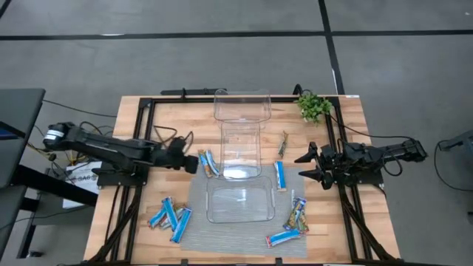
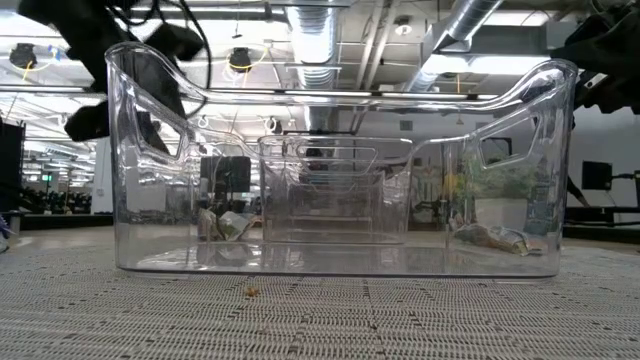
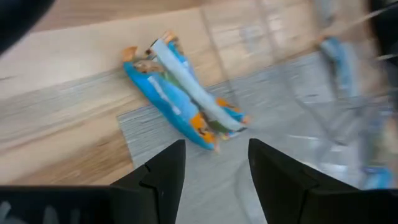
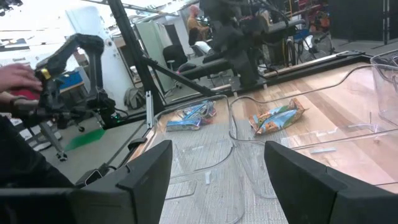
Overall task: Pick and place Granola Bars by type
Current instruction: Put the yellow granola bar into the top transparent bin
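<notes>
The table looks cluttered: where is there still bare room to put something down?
Bare wood lies between the back bin and the table's left frame, and behind the left bar cluster. It is crowded right of the front bin, where bars lie scattered.

No legible text or brand on the granola bar wrappers (image 3: pixel 183 93) or elsewhere

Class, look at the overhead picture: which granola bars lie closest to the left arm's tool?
The crossed pair of blue bars at the grey mat's upper left corner, just ahead of the open left tool. All other bars lie farther away.
</notes>
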Tool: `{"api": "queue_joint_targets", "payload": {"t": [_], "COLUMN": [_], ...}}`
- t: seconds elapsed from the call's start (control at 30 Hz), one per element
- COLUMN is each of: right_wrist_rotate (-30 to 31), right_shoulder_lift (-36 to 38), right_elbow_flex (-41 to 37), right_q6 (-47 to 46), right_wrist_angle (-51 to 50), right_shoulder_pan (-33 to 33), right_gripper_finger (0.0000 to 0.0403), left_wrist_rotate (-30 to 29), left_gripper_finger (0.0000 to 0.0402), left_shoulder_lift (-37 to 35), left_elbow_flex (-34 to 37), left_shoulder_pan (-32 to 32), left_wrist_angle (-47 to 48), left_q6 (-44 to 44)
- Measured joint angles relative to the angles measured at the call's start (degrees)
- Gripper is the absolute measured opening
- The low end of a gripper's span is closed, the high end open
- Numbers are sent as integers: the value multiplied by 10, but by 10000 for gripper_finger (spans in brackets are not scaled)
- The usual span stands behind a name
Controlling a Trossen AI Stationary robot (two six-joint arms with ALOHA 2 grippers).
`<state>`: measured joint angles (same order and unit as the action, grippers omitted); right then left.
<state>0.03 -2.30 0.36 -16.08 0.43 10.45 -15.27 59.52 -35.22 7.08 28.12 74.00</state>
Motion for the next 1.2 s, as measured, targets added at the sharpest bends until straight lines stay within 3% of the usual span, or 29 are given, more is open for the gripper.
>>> {"api": "queue_joint_targets", "payload": {"t": [0.2,0.5,0.77,1.2], "right_wrist_rotate": [0,0,0,0], "right_shoulder_lift": [0,0,0,0], "right_elbow_flex": [0,0,0,0], "right_q6": [0,0,0,0], "right_wrist_angle": [0,0,0,0], "right_shoulder_pan": [0,0,0,0], "right_gripper_finger": [249,249,249,249], "left_wrist_rotate": [22,28,64,80], "left_gripper_finger": [168,168,168,168], "left_shoulder_lift": [100,182,222,222], "left_elbow_flex": [-25,-37,-37,-37], "left_shoulder_pan": [-19,-51,-83,-97], "left_wrist_angle": [-26,-47,-115,-81], "left_q6": [-44,-24,33,75]}}
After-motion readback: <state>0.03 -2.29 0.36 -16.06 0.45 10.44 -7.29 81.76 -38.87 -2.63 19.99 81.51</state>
